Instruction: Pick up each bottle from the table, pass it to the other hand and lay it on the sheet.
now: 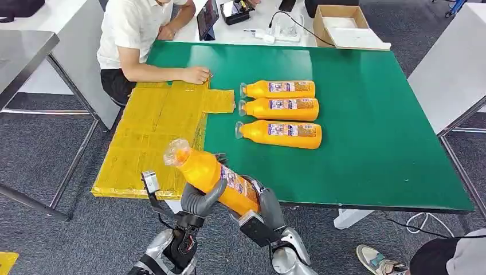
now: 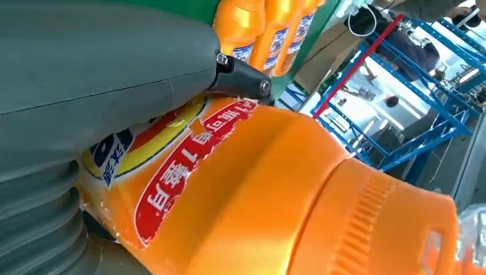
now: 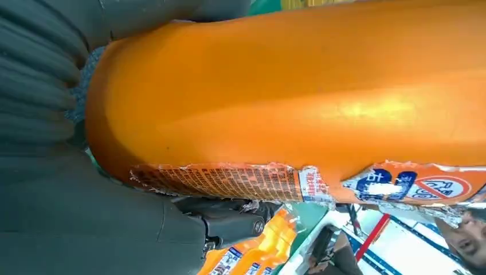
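Low in the middle of the head view, a tilted orange plastic bottle with a clear cap [image 1: 209, 172] hangs in the air just off the near edge of the green tabletop [image 1: 372, 114], cap pointing to the upper left toward the yellow sheet [image 1: 152, 123]. Both hands are on it, which reads as the hand-over itself: the left hand [image 1: 200, 200] wraps grey fingers around the bottle's middle, and the right hand [image 1: 261, 203] grips the base end, so neither has let go. The tilt probably suits standing it upright on the sheet next. Three more orange bottles [image 1: 281, 109] lie side by side at mid-frame on the tabletop, caps to the left, waiting their turn. At the upper left a person's hand [image 1: 196, 74] rests on the sheet's far corner, perhaps to hold it down. The bottle covers most of both hands' fingers in the wrist views, so how firmly each grips cannot be judged.
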{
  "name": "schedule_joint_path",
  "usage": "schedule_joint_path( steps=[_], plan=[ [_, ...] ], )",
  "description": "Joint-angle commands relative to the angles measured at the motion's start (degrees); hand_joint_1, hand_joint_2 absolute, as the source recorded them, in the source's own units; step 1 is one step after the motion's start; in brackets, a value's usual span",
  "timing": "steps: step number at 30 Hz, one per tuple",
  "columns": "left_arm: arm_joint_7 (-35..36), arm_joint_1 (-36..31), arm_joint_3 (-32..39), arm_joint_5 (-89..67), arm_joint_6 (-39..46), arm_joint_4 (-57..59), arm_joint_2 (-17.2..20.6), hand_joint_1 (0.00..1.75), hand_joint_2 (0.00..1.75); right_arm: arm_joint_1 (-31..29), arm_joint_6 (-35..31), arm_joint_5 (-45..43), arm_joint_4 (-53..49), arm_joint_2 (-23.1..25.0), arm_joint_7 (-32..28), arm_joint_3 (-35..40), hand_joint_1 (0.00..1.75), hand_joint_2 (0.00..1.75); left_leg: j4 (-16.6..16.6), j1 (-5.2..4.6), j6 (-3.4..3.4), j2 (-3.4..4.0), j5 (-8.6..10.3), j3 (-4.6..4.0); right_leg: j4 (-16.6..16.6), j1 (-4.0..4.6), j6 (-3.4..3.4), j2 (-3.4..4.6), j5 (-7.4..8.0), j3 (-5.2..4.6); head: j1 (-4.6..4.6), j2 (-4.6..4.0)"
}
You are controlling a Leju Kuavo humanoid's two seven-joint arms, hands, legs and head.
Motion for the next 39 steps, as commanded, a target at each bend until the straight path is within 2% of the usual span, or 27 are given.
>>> schedule_joint_path(
  steps=[1,2,3,6,7,8,9,11,12,14,15,16,18,21,24,27,28,29,30,39],
  plan=[
    [-0.54,-2.54,-2.39,1.43,-3.63,1.7,1.2,1.75,1.75,-1.26,2.33,-0.49,4.28,-0.41,-0.05,3.4,0.3,1.75,-0.03,0.05,-0.08,0.01,-0.11,0.32,-0.03,0.06,-0.12,-0.01,-0.12,0.32,0.0,0.0],
    [-0.69,-2.34,-2.46,1.47,-3.9,1.42,1.34,1.75,1.75,-1.13,2.32,-0.61,4.33,-0.43,-0.02,3.35,0.07,1.75,-0.04,0.04,-0.07,0.0,-0.08,0.25,-0.04,0.05,-0.1,-0.02,-0.09,0.26,0.0,0.0],
    [-1.0,-1.88,-2.52,1.32,-4.19,0.77,1.62,1.75,1.75,-0.87,2.34,-0.87,4.43,-0.38,0.06,3.24,0.0,1.75,-0.06,0.03,-0.06,-0.01,-0.07,0.25,-0.05,0.04,-0.1,-0.03,-0.08,0.25,0.0,0.0],
    [-1.92,-0.72,-2.58,1.23,-5.59,-0.72,2.11,1.75,1.75,-0.16,3.08,-2.0,3.69,-0.06,0.07,2.72,0.0,1.75,-0.05,0.04,-0.06,0.0,-0.07,0.2,-0.05,0.05,-0.09,-0.01,-0.07,0.2,0.0,0.0],
    [-2.01,-0.41,-2.44,1.14,-5.72,-1.05,2.11,1.75,1.75,0.19,3.74,-2.48,2.99,-0.02,0.22,2.62,0.0,1.75,-0.06,0.05,-0.09,0.02,-0.17,0.43,-0.04,0.07,-0.15,0.0,-0.17,0.42,0.0,0.0],
    [-2.06,-0.36,-2.43,1.02,-5.78,-1.17,2.16,1.75,1.75,0.31,3.83,-2.67,2.72,-0.01,0.33,2.48,0.0,1.75,-0.03,0.04,-0.05,0.0,-0.07,0.16,-0.03,0.05,-0.08,-0.02,-0.07,0.17,0.0,0.0],
    [-2.15,-0.28,-2.22,0.89,-5.69,-1.33,2.12,1.75,1.75,0.66,4.06,-3.08,2.1,-0.04,0.5,2.17,0.0,1.75,-0.03,0.06,-0.08,0.02,-0.16,0.35,-0.02,0.07,-0.14,0.0,-0.15,0.34,0.0,0.0],
    [-2.24,-0.56,-1.51,0.79,-5.31,-1.57,1.91,1.75,1.75,1.27,4.17,-3.9,0.71,-0.36,0.63,1.46,0.0,1.75,-0.01,0.06,-0.06,-0.02,-0.08,0.18,-0.04,0.07,-0.09,-0.04,-0.08,0.2,0.0,0.0],
    [-2.53,-0.99,-0.92,0.71,-4.86,-1.74,1.75,1.75,1.75,1.63,3.1,-4.05,-0.14,-0.66,0.39,0.78,0.0,0.0,-0.02,0.04,-0.05,-0.06,-0.05,0.12,-0.02,0.05,-0.08,-0.08,-0.07,0.14,0.0,0.0],
    [-3.31,-1.99,0.43,-1.36,-1.89,-2.09,1.43,1.75,1.75,2.85,0.76,-4.18,-3.04,-1.39,-0.24,-0.87,0.0,0.0,0.02,0.07,-0.1,-0.07,-0.18,0.41,0.01,0.08,-0.16,-0.1,-0.21,0.43,0.0,0.0],
    [-3.76,-2.56,0.93,-3.51,0.57,-2.24,1.54,1.75,1.75,3.48,-0.73,-3.6,-4.57,-1.71,-0.49,-1.41,0.0,0.0,0.01,0.04,-0.05,-0.09,-0.04,0.09,0.0,0.05,-0.08,-0.1,-0.07,0.11,0.02,0.0],
    [-4.34,-3.47,1.64,-6.72,4.42,-2.07,1.77,1.75,1.75,4.4,-3.45,-2.53,-6.73,-2.05,-0.91,-2.11,0.0,0.0,0.04,0.07,-0.08,-0.12,-0.12,0.26,0.03,0.08,-0.13,-0.15,-0.16,0.3,0.0,0.0],
    [-5.44,-4.49,3.27,-9.8,8.02,-1.99,1.99,1.75,1.75,6.02,-6.69,-1.18,-10.54,-2.5,-1.05,-3.0,0.0,0.0,0.0,0.04,-0.04,-0.14,0.0,0.02,-0.01,0.04,-0.07,-0.15,-0.04,0.05,0.02,0.0],
    [-8.02,-5.06,5.21,-17.18,15.75,-2.67,2.44,1.75,1.75,8.76,-11.2,0.96,-16.48,-3.01,-1.29,-3.96,0.0,0.0,0.03,0.05,-0.11,-0.06,-0.16,0.34,0.06,0.06,-0.17,-0.08,-0.19,0.34,0.02,0.0],
    [-11.35,-5.29,7.91,-26.34,26.84,-4.05,2.64,1.75,1.75,11.6,-16.66,3.0,-22.56,-3.05,-2.14,-4.62,0.0,0.0,0.0,0.03,-0.06,-0.05,-0.06,0.13,0.02,0.04,-0.09,-0.07,-0.08,0.14,-0.02,0.0],
    [-12.48,-5.71,9.73,-31.78,32.98,-5.23,3.4,1.75,1.75,12.61,-22.72,3.83,-25.57,-2.14,-3.01,-5.75,0.0,0.0,0.01,0.03,-0.07,0.04,-0.08,0.12,0.03,0.04,-0.1,0.03,-0.07,0.1,-0.02,0.0],
    [-13.62,-5.84,10.62,-37.09,38.8,-5.59,3.84,1.75,1.75,13.38,-23.32,3.94,-27.59,-0.44,-3.74,-8.41,0.0,0.0,-0.01,0.02,-0.05,0.03,-0.03,0.05,0.03,0.03,-0.07,0.01,-0.04,0.03,0.0,0.0],
    [-13.92,-5.89,11.19,-39.79,41.31,-5.72,4.13,1.75,1.75,13.92,-23.32,4.81,-29.14,0.82,-3.74,-10.44,0.0,0.0,0.04,0.06,-0.13,0.09,-0.25,0.45,0.09,0.08,-0.2,0.05,-0.24,0.4,0.02,0.0],
    [-13.91,-5.98,11.46,-39.58,41.15,-5.82,4.43,1.75,1.75,13.87,-23.32,4.81,-29.09,0.8,-3.74,-10.46,0.0,0.0,0.02,0.03,-0.08,0.04,-0.09,0.14,0.08,0.04,-0.12,0.02,-0.1,0.11,0.0,0.0],
    [-13.93,-5.81,11.3,-39.67,41.18,-5.72,4.27,1.75,1.75,13.83,-23.32,4.78,-29.04,0.8,-3.74,-10.51,0.0,0.0,-0.02,0.04,-0.05,0.07,-0.07,0.19,0.0,0.04,-0.1,0.05,-0.06,0.17,0.0,0.0]
  ],
)
